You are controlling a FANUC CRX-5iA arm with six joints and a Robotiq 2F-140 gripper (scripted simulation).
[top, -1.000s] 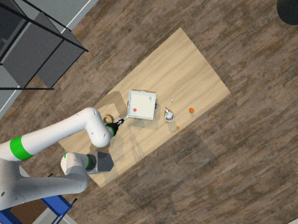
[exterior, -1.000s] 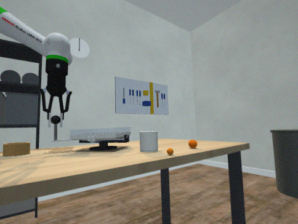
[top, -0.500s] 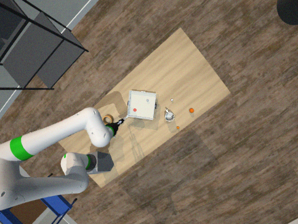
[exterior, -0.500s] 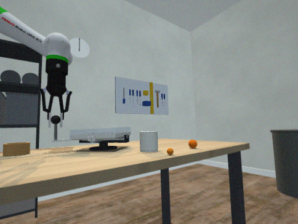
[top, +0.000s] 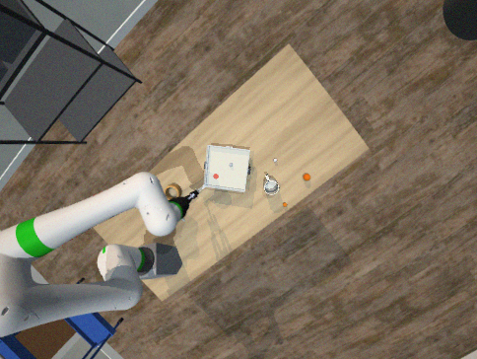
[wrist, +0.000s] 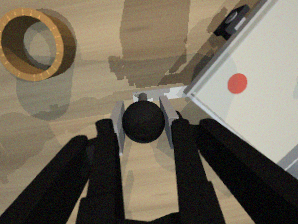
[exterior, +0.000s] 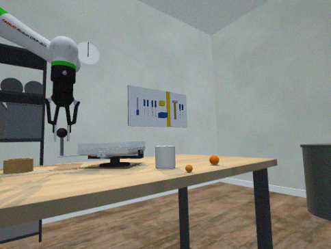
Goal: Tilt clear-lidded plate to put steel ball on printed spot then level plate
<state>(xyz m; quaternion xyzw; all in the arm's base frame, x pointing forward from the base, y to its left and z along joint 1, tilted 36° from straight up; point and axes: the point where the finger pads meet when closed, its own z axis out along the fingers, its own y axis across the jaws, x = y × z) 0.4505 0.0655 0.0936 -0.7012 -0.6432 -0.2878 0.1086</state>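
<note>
Wooden table [top: 306, 118] | end effector [wrist: 143, 122] grips knob [wrist: 143, 121] beside plate [wrist: 260, 95]

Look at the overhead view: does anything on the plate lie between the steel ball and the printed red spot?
Nothing visible does. Under the clear lid, the steel ball and the red spot have only bare plate between them. The gripper is shut on the black handle knob off the plate's corner.
</note>
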